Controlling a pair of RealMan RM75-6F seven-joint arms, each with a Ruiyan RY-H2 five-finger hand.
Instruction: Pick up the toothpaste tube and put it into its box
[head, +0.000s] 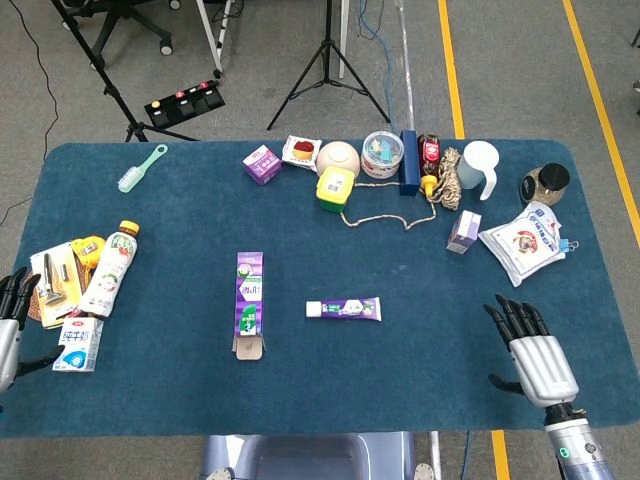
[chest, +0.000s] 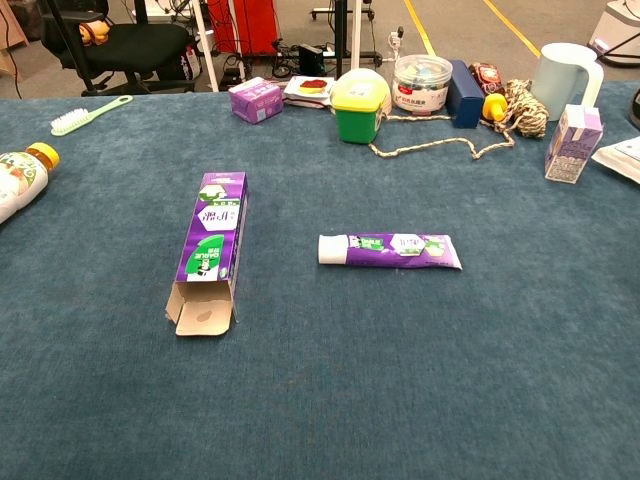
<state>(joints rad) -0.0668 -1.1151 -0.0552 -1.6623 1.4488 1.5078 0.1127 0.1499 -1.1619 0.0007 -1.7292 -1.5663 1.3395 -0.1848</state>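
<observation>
I see the toothpaste tube (head: 343, 309) lying flat on the blue bench (head: 400, 270), near its middle. The tube is purple with green and white markings; its white cap points toward my left and its flat crimped end toward my right. Well apart from it, further to my left, lies its box (head: 249, 297), a long narrow purple carton with matching green and white print. The box rests flat with its long side running away from me, at a right angle to the tube. The end nearest me is open, its plain cardboard flaps folded outward.
</observation>
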